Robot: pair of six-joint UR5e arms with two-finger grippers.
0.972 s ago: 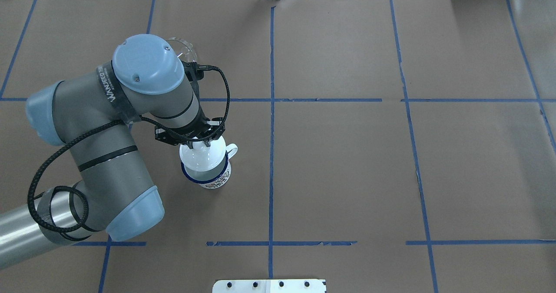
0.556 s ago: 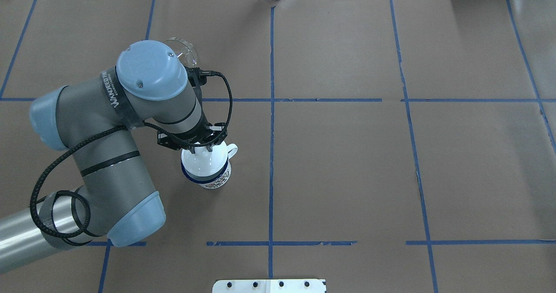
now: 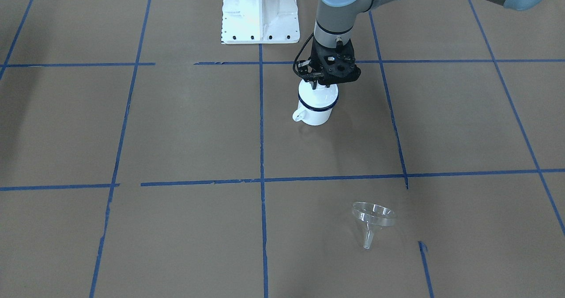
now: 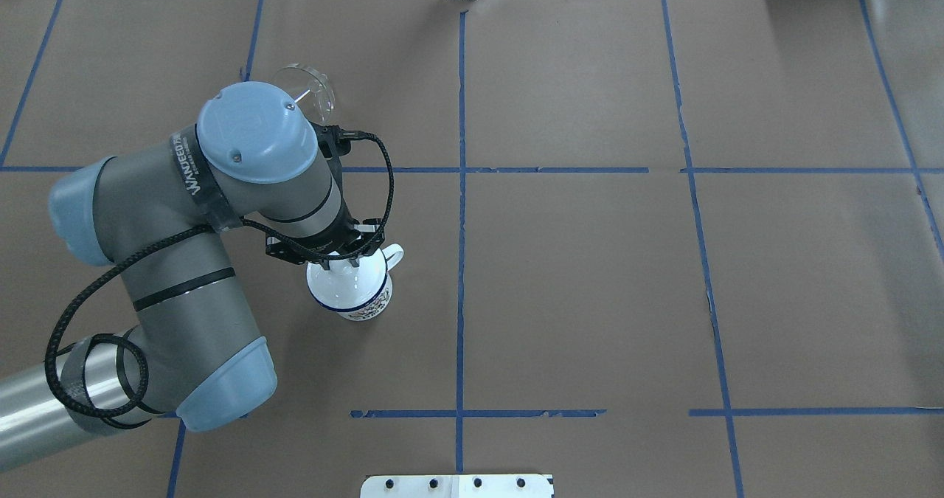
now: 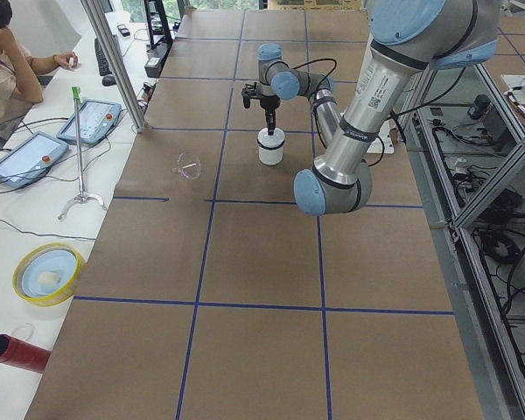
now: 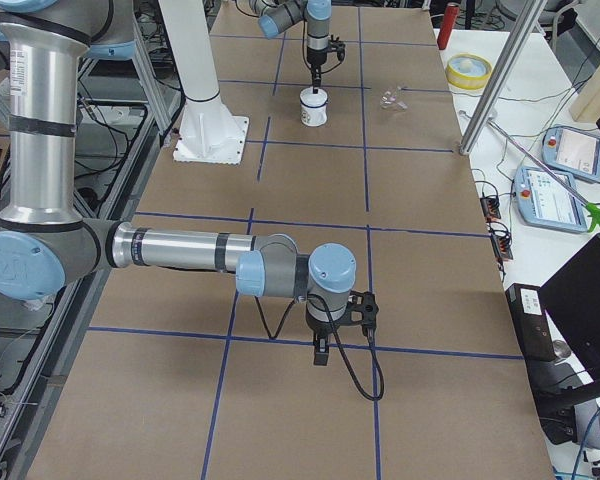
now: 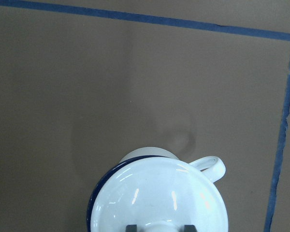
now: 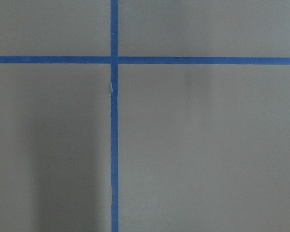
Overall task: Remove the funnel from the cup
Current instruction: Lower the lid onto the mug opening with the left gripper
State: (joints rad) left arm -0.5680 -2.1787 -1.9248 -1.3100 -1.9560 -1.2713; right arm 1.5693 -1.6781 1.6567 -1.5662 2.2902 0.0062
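Note:
The clear funnel [image 3: 373, 220] lies on the brown table, well apart from the cup; it also shows in the overhead view [image 4: 306, 88], just beyond my left arm's elbow. The cup [image 3: 315, 112], a white mug with a dark blue rim [image 4: 365, 302], stands upright and carries a white domed lid [image 4: 346, 284]. My left gripper [image 4: 339, 263] stands straight over the cup, and its fingers [image 7: 131, 228] close on the lid's knob. My right gripper [image 6: 320, 355] hangs low over bare table far from the cup; I cannot tell whether it is open or shut.
The robot's white base plate [image 3: 259, 11] stands at the table edge behind the cup. A yellow bowl [image 5: 48, 273], a red tube [image 5: 13, 350] and tablets lie on the side bench, where an operator [image 5: 0, 52] sits. Blue tape lines cross the table.
My left gripper has moved slightly sideways with the lid, which was off-centre over the cup and now sits on its rim. The funnel has not moved.

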